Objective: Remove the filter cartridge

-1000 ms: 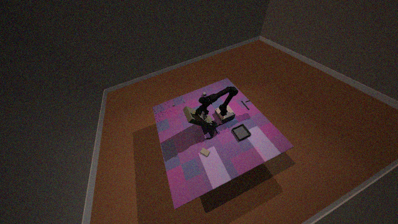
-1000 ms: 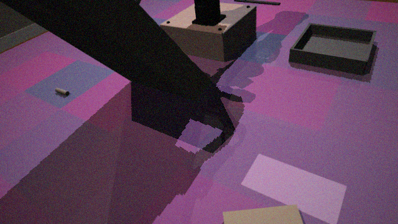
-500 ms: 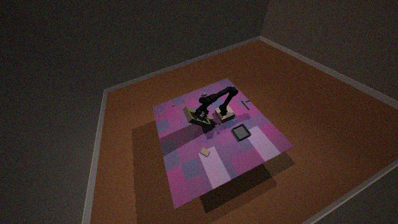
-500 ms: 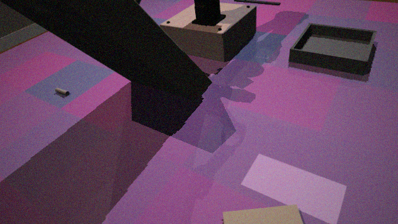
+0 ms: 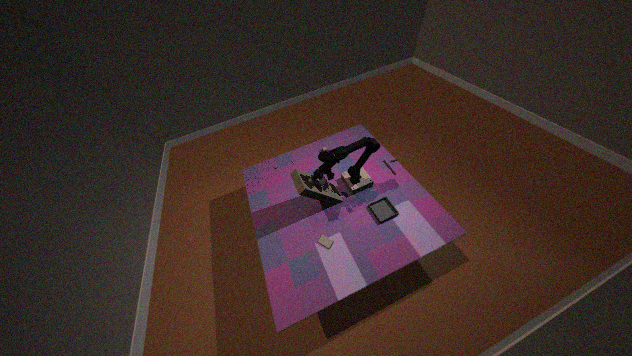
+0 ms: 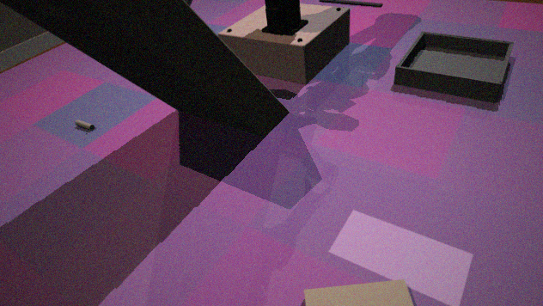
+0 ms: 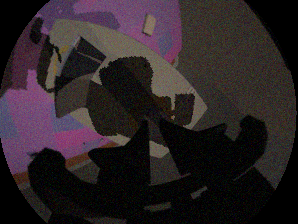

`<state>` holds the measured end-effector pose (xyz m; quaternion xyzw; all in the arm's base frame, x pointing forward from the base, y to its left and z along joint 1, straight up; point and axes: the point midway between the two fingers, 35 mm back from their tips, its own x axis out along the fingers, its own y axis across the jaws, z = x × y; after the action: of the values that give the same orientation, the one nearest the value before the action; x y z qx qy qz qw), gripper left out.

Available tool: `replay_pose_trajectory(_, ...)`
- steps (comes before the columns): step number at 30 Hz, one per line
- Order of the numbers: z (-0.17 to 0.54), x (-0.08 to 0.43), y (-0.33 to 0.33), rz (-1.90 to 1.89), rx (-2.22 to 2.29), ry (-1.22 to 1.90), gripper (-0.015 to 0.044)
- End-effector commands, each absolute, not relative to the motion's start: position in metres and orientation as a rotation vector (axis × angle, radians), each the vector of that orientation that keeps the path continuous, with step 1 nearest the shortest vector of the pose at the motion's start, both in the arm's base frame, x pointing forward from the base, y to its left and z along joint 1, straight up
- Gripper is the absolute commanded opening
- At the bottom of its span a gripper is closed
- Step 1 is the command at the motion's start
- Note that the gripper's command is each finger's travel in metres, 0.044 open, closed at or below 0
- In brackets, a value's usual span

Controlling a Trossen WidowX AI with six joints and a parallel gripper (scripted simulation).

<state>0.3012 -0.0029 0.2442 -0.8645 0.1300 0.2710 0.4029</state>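
The service panel (image 5: pixel 298 181) (image 6: pixel 150 64) (image 7: pixel 170 75) stands tilted beside the arm. It shows its pale face in the wrist view and its dark back in the exterior view. My gripper (image 5: pixel 322 183) (image 7: pixel 152 121) is at the panel face, its fingers close together with a narrow gap and no filter cartridge seen between them. The cartridge's outline and slots are lost in dark shadow, and I cannot tell how far it stands in or out of the panel. The gripper is hidden behind the panel in the exterior view. The square dark tray (image 5: pixel 383 210) (image 6: pixel 451 88) lies away from the gripper with nothing visible in it.
The robot's box-shaped base (image 5: pixel 364 184) (image 6: pixel 275 60) stands between panel and tray. A flat beige block (image 5: pixel 325 242) (image 6: pixel 361 295) (image 7: pixel 149 24) lies on the patchwork table. A small pale cylinder (image 6: pixel 84 125) lies on the panel's other side. A dark rod (image 5: pixel 389 167) (image 6: pixel 350 3) lies beyond the base.
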Motion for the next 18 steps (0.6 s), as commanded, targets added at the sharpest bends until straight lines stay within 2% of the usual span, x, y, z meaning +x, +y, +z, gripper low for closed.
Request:
replay_pose_trajectory(1, 0.263, 0.278, -0.003, 0.670, -2.190, 0.324, 0.0000)
replay_pose_trajectory(18, 0.269, 0.263, -0.003, 0.670, -2.189, 0.324, 0.0000)
